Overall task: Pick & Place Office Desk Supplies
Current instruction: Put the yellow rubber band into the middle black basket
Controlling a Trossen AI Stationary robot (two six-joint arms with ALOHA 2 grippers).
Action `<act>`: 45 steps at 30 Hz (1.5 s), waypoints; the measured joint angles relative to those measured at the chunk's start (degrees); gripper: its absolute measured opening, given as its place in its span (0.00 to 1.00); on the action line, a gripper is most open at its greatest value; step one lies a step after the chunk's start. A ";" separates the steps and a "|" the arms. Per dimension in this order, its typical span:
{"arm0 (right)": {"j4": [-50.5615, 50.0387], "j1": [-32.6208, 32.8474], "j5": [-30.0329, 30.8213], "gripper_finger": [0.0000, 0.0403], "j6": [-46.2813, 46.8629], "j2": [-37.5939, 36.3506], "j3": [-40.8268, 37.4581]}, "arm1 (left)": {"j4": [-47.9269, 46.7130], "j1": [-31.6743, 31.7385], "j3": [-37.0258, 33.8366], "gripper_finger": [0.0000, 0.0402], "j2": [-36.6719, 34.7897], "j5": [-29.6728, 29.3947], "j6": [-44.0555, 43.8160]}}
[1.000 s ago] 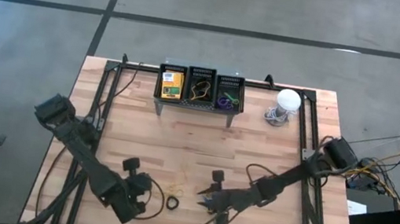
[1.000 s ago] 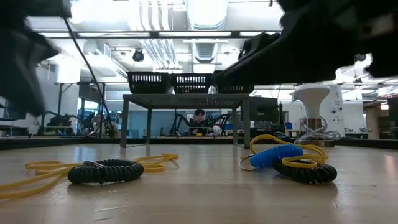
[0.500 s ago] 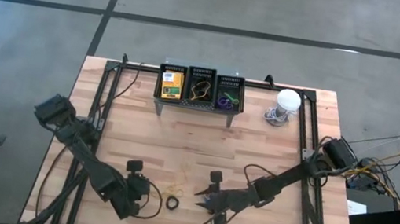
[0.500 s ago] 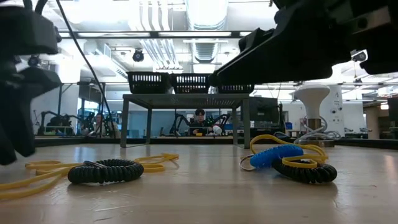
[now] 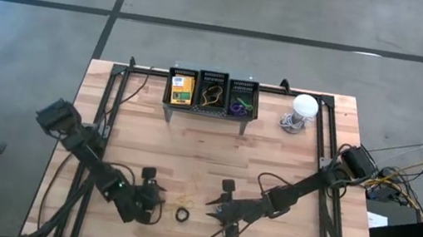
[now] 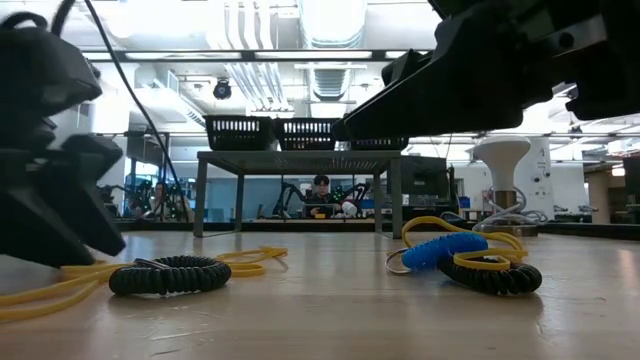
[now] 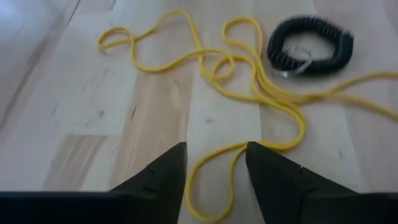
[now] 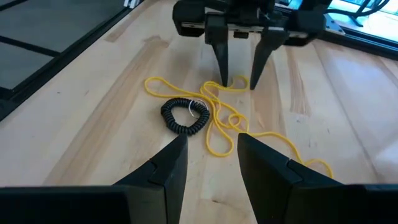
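Left gripper (image 8: 236, 73) now nearer yellow rubber band (image 7: 249, 74), fingers (image 7: 158, 177) now open over one loop, nothing held. Right gripper (image 8: 211, 165) waits, fingers apart, empty. Grab likely next.

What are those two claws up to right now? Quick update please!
Left claw open, straddling the yellow rubber band. Right claw open, empty, facing it. Black coil beside the band, nothing blocking.

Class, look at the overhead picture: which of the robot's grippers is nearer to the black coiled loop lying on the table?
Left. The left gripper is open just beside the black coiled loop, its fingertips at the yellow rubber band. The right gripper is open a little farther off on the other side.
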 joint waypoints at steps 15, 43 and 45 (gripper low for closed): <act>-0.01 -0.30 -0.03 0.33 -0.02 0.00 -0.04 | 5.20 2.43 -0.89 0.02 -0.32 6.03 5.11; -18.24 0.90 5.04 0.32 5.62 -9.20 -2.38 | -40.33 24.98 47.01 0.01 -8.18 -18.00 28.00; -18.10 0.95 5.02 0.32 5.64 -9.20 -2.58 | -40.42 30.61 48.34 0.01 -8.18 -17.76 30.94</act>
